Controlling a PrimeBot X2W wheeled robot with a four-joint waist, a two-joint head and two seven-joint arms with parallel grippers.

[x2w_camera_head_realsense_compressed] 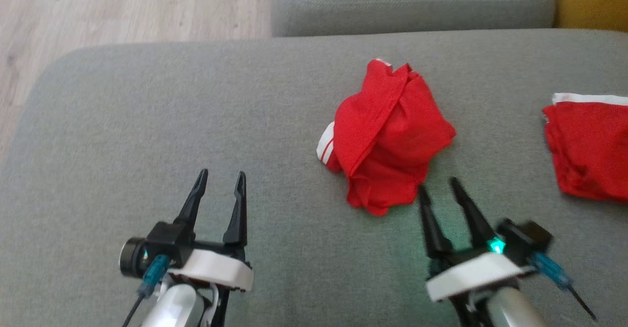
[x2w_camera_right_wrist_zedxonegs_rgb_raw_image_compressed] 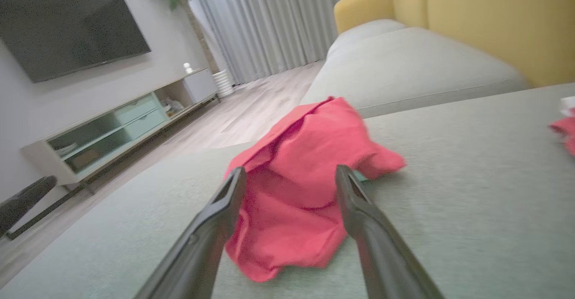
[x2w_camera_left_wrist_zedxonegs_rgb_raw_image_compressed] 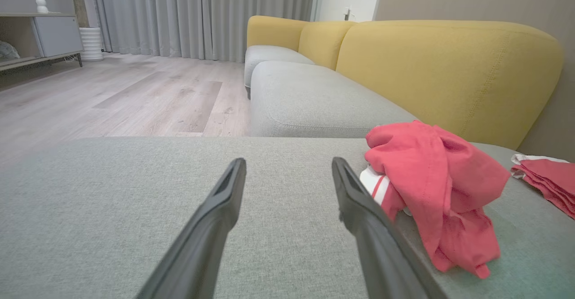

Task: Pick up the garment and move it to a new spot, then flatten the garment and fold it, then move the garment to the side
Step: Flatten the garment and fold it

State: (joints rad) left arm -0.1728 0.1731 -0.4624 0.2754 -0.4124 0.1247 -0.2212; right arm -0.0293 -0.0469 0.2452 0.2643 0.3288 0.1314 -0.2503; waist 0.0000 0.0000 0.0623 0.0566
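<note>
The left end effector (x2w_camera_head_realsense_compressed: 221, 173) hovers low over the bare grey seat cushion (x2w_camera_head_realsense_compressed: 122, 121). Its two dark fingers are spread wide with nothing between them. It sits well off to one side of the work, probably to leave the other arm room and to be on hand when the cloth needs spreading.

Ahead of it and to its right lies the red garment (x2w_camera_head_realsense_compressed: 387, 135), crumpled into a heap. A white-striped cuff (x2w_camera_head_realsense_compressed: 325, 148) pokes out on the side nearer this end effector. No edge or corner is laid out for folding, so a lift to a fresh spot looks to be the first step, and I judge it not yet begun.

The right end effector (x2w_camera_head_realsense_compressed: 437, 183) is also spread and empty, its tips just beside the heap's near hem and aimed at it. In the right wrist view the cloth lies between and beyond the fingers, a line-up that suits a pinch on the near fold.

Well off to that end effector's right rests a second red piece (x2w_camera_head_realsense_compressed: 588, 145) with a white band. It lies flatter and is clear of the reach.
</note>
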